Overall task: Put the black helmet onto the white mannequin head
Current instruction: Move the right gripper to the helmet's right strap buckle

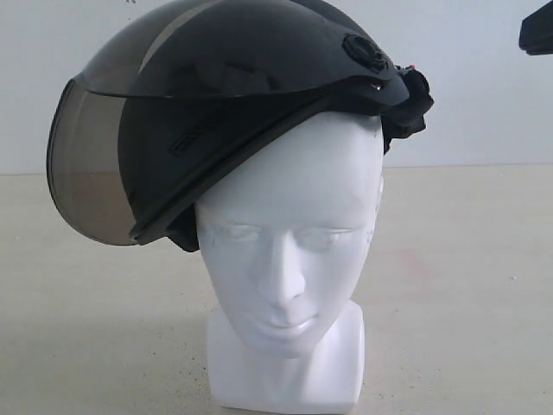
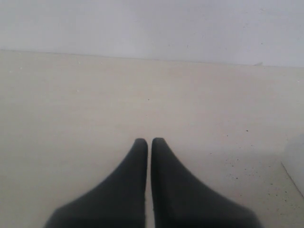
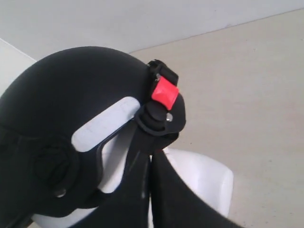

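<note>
The black helmet [image 1: 233, 112] rests crooked on the crown of the white mannequin head [image 1: 289, 225]. Its smoke visor [image 1: 86, 164] hangs low to the left, while the face looks toward the exterior camera. Bunched black straps [image 1: 406, 108] dangle at the helmet's raised right side. From the right wrist, I see the helmet shell [image 3: 71, 85], a red strap buckle [image 3: 165, 91] and the white mannequin [image 3: 204, 175] below. My right gripper [image 3: 151, 156] is shut, its tips just under the buckle with nothing seen between them. My left gripper [image 2: 149, 141] is shut over bare table.
The mannequin stands on a pale beige table [image 1: 467, 259] before a plain light wall [image 1: 484, 104]. A dark part of my right arm [image 1: 537, 35] shows at the top right corner of the exterior view, apart from the helmet.
</note>
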